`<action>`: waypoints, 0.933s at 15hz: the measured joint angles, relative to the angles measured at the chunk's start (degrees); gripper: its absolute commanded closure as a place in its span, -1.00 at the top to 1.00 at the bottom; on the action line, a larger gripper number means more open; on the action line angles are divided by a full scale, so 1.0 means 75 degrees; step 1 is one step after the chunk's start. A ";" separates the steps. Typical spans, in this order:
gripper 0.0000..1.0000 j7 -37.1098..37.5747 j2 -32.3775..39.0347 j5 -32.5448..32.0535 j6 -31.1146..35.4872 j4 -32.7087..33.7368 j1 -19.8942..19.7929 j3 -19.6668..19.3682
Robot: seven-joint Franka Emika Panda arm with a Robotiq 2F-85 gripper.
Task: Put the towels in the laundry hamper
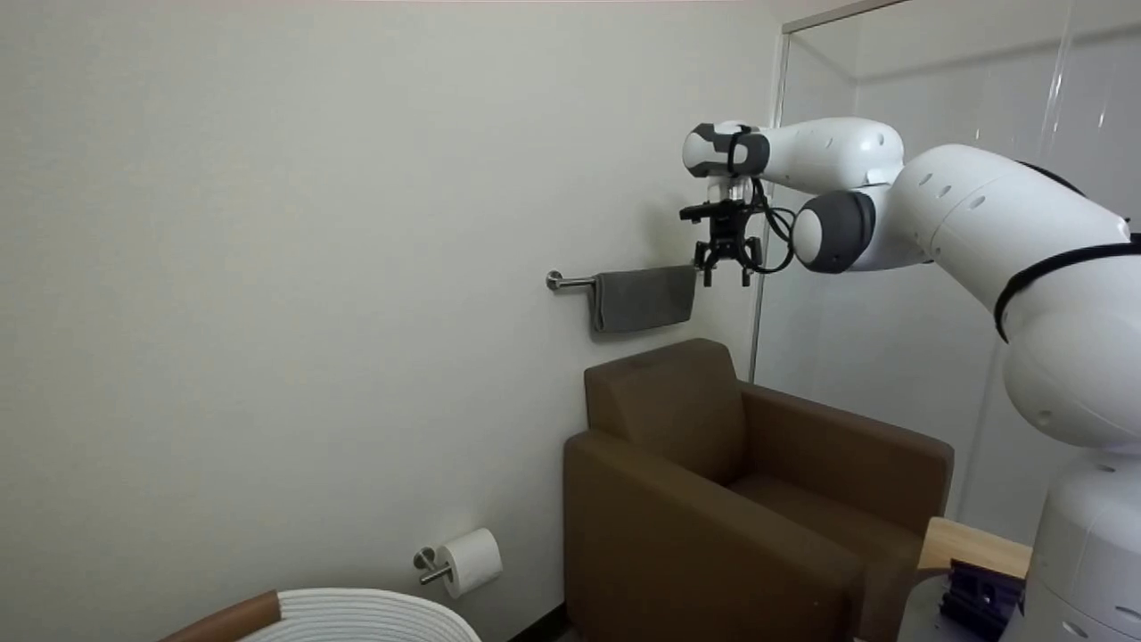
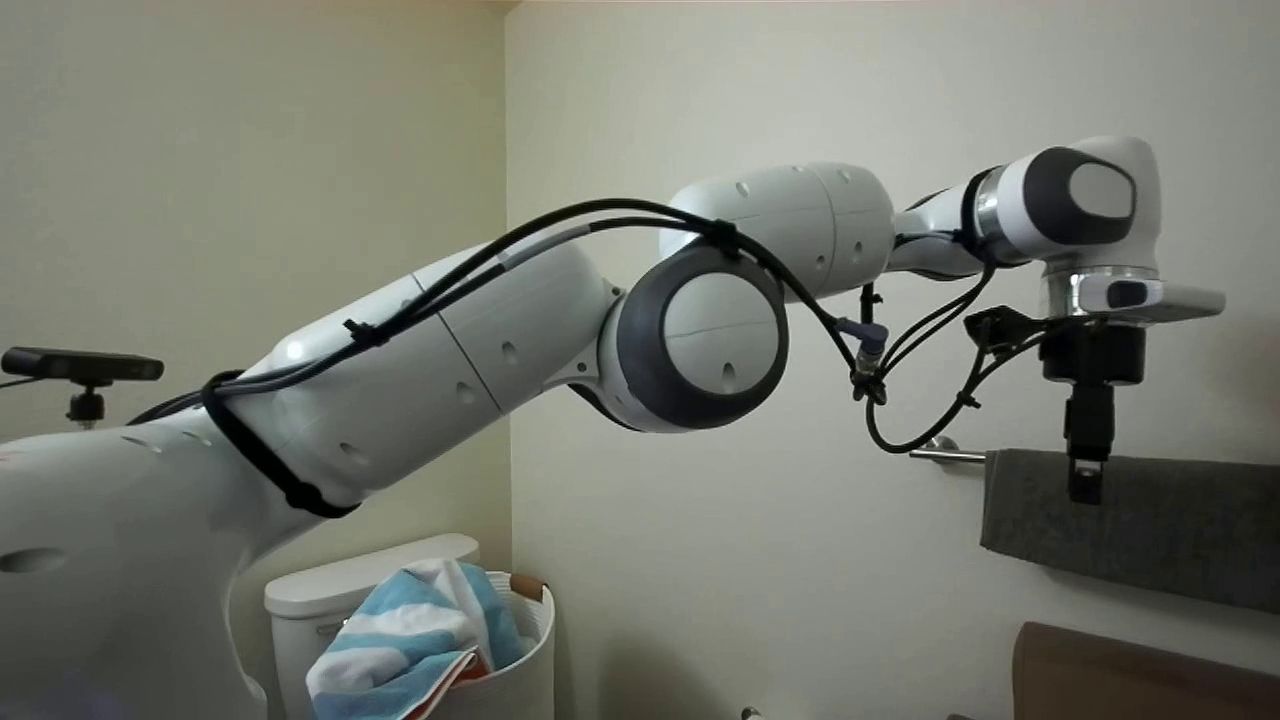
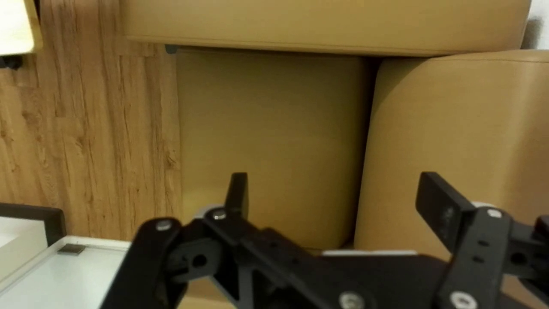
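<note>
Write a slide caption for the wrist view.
Open, empty jaws above the armchair, with wood-patterned floor in front of it.

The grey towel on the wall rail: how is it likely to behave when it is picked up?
The grey towel is probably floppy and will likely sag, as its cloth hangs draped over the rail. It may slide off fairly easily, since the rail's uncovered part looks smooth and shiny.
</note>
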 measured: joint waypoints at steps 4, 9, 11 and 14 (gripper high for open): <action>1.00 0.0002 0.0614 0.0665 -0.0150 0.0040 -0.0787 0.0343; 1.00 -0.0153 0.1259 0.1631 -0.0048 0.0062 -0.1811 0.1050; 1.00 -0.0257 0.1417 0.2060 0.0026 0.0065 -0.2028 0.1433; 1.00 -0.0639 0.1522 0.2387 0.0279 0.0104 -0.1835 0.1955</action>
